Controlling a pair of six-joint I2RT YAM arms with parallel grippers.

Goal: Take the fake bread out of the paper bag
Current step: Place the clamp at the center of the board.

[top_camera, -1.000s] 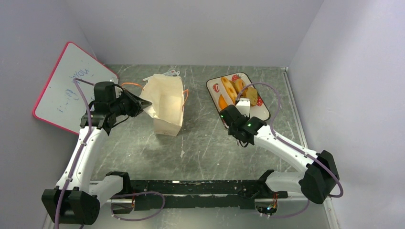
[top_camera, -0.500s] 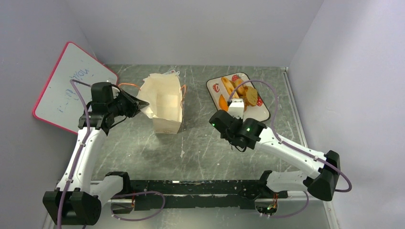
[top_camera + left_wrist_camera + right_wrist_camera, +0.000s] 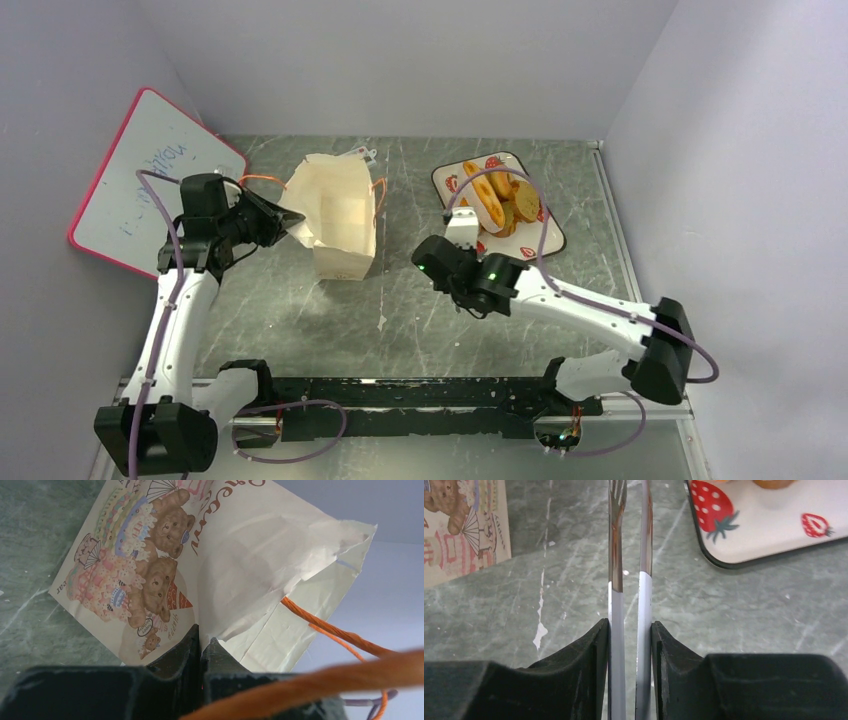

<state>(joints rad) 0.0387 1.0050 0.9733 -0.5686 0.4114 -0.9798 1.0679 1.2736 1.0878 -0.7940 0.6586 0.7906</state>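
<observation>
The paper bag (image 3: 340, 215) stands left of centre with its mouth open; no bread shows inside it. My left gripper (image 3: 285, 218) is shut on the bag's left rim, and in the left wrist view the gripper (image 3: 202, 642) pinches the paper edge beside the printed bears (image 3: 155, 580). The fake bread (image 3: 498, 195), several golden pieces, lies on the strawberry tray (image 3: 548, 235). My right gripper (image 3: 452, 255) is shut on metal tongs (image 3: 461, 226) with white handles, between bag and tray. In the right wrist view the gripper (image 3: 630, 630) holds the tongs (image 3: 616, 555) nearly closed and empty.
A pink-framed whiteboard (image 3: 140, 180) leans against the left wall. A small white tag (image 3: 360, 153) lies behind the bag. Orange cord handles (image 3: 330, 630) hang by my left gripper. The tray's corner (image 3: 769, 535) and the bag's front (image 3: 459, 530) show in the right wrist view.
My right arm has swung left from over the tray toward the bag, carrying the tongs. My left gripper has drawn the bag's rim slightly left, and the bag has shifted with it.
</observation>
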